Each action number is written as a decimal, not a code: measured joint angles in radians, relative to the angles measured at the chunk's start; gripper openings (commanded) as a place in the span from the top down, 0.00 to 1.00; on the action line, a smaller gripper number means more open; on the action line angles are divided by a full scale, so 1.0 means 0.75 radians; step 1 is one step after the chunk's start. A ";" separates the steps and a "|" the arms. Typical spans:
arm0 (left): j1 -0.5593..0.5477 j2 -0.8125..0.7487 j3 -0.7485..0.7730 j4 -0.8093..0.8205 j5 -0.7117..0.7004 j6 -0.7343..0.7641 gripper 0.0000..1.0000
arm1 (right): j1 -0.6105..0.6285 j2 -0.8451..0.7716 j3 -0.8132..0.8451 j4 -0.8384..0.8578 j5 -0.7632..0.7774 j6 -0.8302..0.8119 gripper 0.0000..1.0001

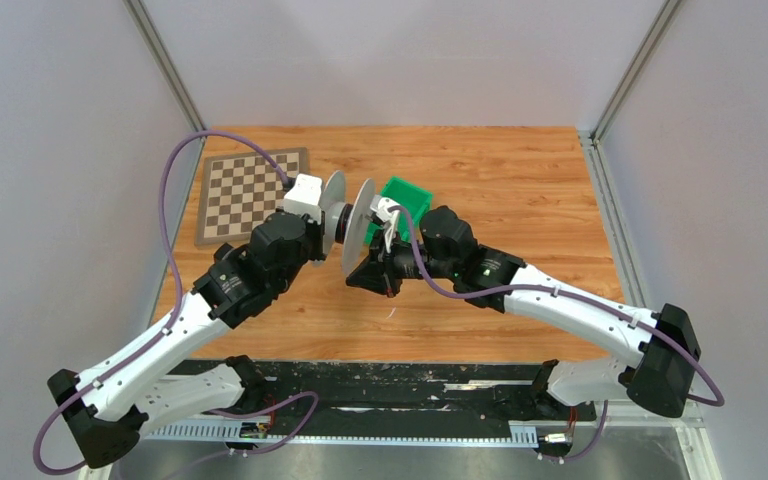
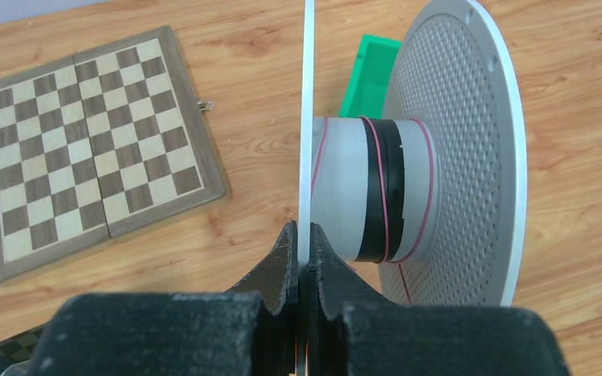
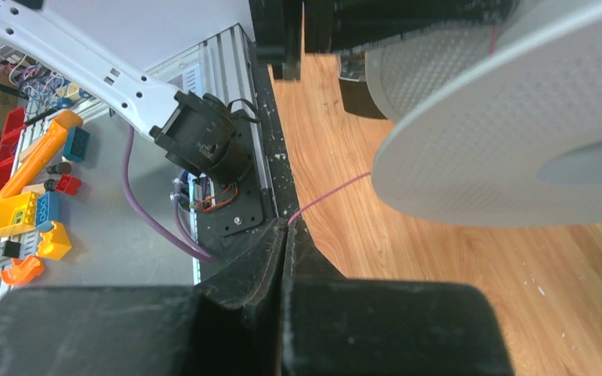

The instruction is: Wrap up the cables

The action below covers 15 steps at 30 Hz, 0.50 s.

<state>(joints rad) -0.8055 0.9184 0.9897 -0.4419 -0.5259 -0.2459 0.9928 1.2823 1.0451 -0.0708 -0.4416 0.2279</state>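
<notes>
Worktop, top view: pale wooden worktop (image 1: 520,180) between white walls; chessboard (image 1: 250,195) at the left rear, green bin (image 1: 407,197) near the middle
Spool, top view: grey two-disc spool (image 1: 358,232) held clear of the wood between the two arms, just left of the bin
Left end effector, left wrist view: left end effector (image 2: 302,235) closed tight on the thin rim of the near disc, gripping nothing else
Cable, left wrist view: thin pinkish cable (image 2: 382,188) lies in a few loose, slanting turns round the hub, between the discs
Spool axis: discs stand on edge; the long axis looks roughly level, running left to right across the worktop
Right end effector, right wrist view: right end effector (image 3: 288,227) pinched shut on the cable's free run, which rises fairly straight and passes behind a disc edge
Risk, rim grip: only a disc edge is held, so a sideways pull could swing or slip the spool
Risk, strand: too much pull may snap it or draw it from the pinch; too little may let turns slacken and cross
</notes>
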 measured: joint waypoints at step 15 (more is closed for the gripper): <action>-0.008 -0.169 -0.228 0.138 0.216 0.344 1.00 | -0.091 0.065 0.118 -0.052 -0.028 -0.062 1.00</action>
<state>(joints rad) -0.8112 0.7914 0.8185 -0.3382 -0.3641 0.0124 0.9245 1.3312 1.1336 -0.1101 -0.4625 0.1818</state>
